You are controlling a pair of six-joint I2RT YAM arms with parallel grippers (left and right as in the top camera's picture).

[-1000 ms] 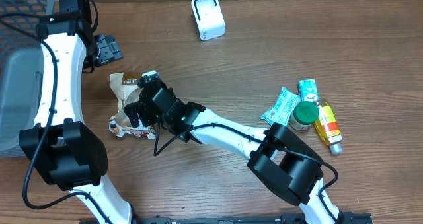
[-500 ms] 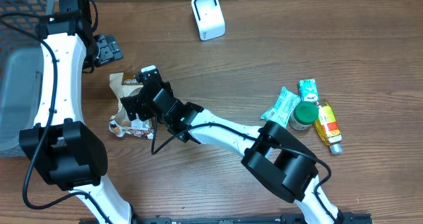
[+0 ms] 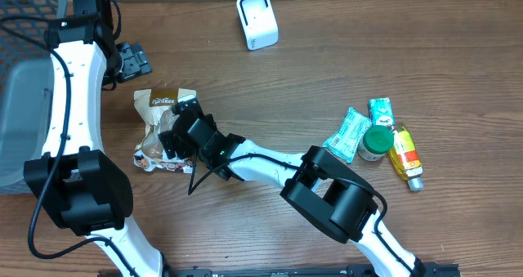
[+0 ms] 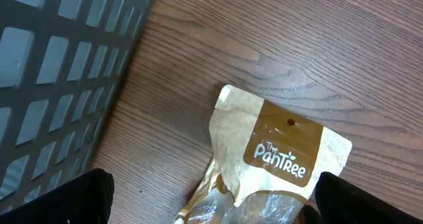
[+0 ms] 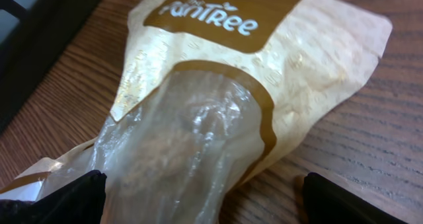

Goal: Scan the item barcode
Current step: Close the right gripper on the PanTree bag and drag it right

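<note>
The item is a tan and brown PanTree snack bag (image 3: 158, 107) with a clear window, lying flat on the wooden table at the left. My right gripper (image 3: 174, 136) sits low over the bag's window end. In the right wrist view the bag (image 5: 218, 98) lies between the right gripper's (image 5: 205, 204) open fingers, one black fingertip (image 5: 56, 201) over its left edge and the other on the wood to its right. My left gripper (image 3: 133, 62) hovers open just beyond the bag's top; its wrist view shows the bag (image 4: 281, 161) below the open left gripper (image 4: 211, 207). The white scanner (image 3: 257, 20) stands at the back.
A grey mesh basket (image 3: 20, 81) fills the far left edge, also seen as the basket (image 4: 59, 72) in the left wrist view. At the right lie a teal packet (image 3: 347, 132), a green carton (image 3: 381, 112), a green-lidded jar (image 3: 376, 143) and a yellow bottle (image 3: 405, 156).
My right gripper has dropped lower over the bag's window end, uncovering the brown label at the top. The left arm has not moved.
</note>
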